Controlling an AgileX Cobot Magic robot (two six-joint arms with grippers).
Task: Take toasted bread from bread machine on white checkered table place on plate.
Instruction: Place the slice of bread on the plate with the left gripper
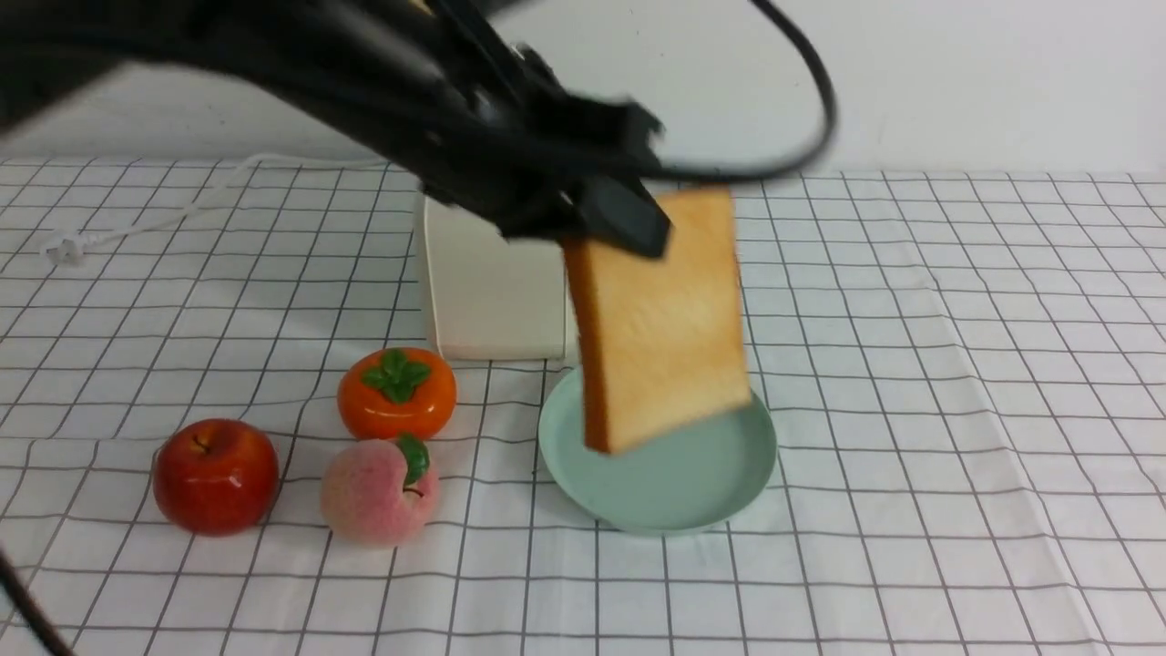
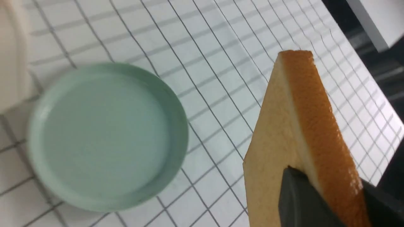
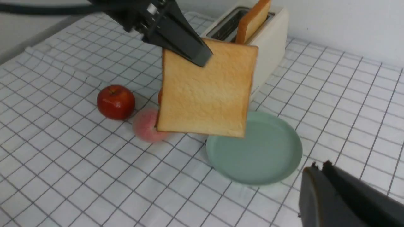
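Toast slice (image 1: 665, 319) hangs in the left gripper (image 1: 638, 232) right over the plate (image 1: 674, 487) — that blocks the drop from above. Bread machine (image 1: 492, 292) walls the far side; persimmon (image 1: 396, 394), peach (image 1: 378, 492) and apple (image 1: 216, 476) crowd the left. Right side — open checkered table (image 1: 956, 410).

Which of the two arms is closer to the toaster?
Left. The left end effector, gripping toast, hangs right by the toaster. The right end effector is shut, on the far side of the plate from it.
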